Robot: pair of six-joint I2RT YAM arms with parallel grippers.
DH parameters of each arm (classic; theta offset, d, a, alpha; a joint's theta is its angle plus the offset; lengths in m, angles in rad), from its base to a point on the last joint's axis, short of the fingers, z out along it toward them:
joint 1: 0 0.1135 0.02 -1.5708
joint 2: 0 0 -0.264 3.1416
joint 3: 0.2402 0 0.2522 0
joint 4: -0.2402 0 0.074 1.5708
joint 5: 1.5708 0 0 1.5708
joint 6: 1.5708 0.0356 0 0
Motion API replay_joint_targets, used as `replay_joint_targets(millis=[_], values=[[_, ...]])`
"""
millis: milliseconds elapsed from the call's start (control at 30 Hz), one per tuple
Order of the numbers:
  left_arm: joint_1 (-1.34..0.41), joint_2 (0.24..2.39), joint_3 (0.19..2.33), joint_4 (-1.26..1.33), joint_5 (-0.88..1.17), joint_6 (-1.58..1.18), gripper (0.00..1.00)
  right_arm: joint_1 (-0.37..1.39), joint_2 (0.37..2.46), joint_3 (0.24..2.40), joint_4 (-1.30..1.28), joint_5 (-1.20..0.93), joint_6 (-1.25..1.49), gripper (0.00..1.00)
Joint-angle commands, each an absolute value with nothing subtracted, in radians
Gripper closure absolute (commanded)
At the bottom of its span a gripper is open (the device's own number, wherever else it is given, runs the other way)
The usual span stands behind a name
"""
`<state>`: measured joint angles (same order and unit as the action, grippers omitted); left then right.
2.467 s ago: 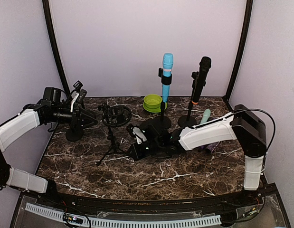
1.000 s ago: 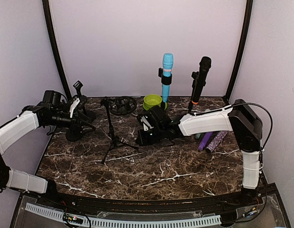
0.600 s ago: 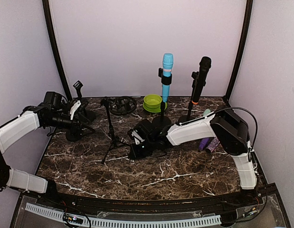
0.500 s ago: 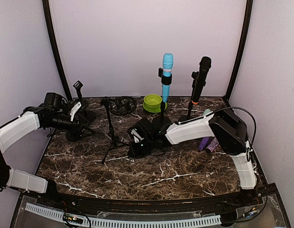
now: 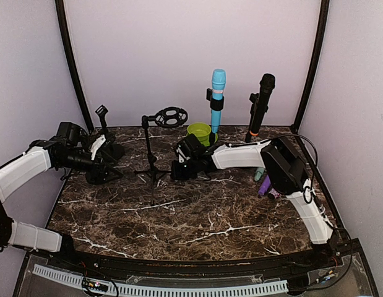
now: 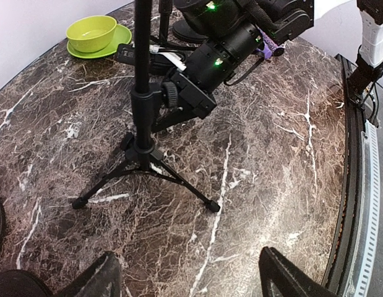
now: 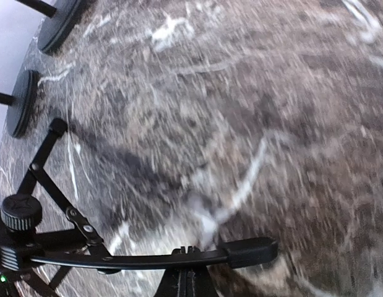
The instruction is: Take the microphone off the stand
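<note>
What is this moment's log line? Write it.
tripod: upright | right tool: shut, empty, against its leg | left tool: open | blue microphone: mounted | black microphone: mounted

The tripod stand (image 5: 153,168) no longer leans low over the middle of the bench (image 5: 228,216). It now stands close to upright, nearer the back wall. Its ring mount (image 5: 171,116) sat low by the pole before and now shows high against the wall, level with the green bowl's rim or above it. The right end effector (image 5: 177,171) has swung back from the bench's middle toward the stand's foot, with its fingers shut and empty against one tripod leg. The right arm's elbow (image 5: 281,162) has moved in from the far right edge, and the forearm now reaches leftward along the back.
</note>
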<state>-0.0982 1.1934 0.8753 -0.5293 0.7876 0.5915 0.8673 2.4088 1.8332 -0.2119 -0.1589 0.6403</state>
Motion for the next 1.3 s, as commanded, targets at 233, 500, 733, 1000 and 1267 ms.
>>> replay_joint_targets(millis=[233,500,733,1000,1267], values=[[-0.092,1.134,0.861,-0.595,0.818,0.625,0.19,0.857,2.249,1.690,-0.067,-0.194,0.654,0.82],[-0.086,1.138,0.934,-0.608,0.891,0.534,0.11,0.868,2.043,1.362,0.344,-0.360,0.822,0.36],[-0.083,1.183,1.009,-0.690,0.883,0.516,0.08,0.871,2.117,1.398,0.636,-0.467,0.935,0.36],[-0.083,1.172,1.015,-0.676,0.864,0.524,0.08,0.879,2.185,1.492,0.637,-0.579,1.032,0.40],[-0.083,1.168,1.022,-0.674,0.863,0.521,0.07,0.887,2.230,1.545,0.602,-0.577,1.031,0.41]])
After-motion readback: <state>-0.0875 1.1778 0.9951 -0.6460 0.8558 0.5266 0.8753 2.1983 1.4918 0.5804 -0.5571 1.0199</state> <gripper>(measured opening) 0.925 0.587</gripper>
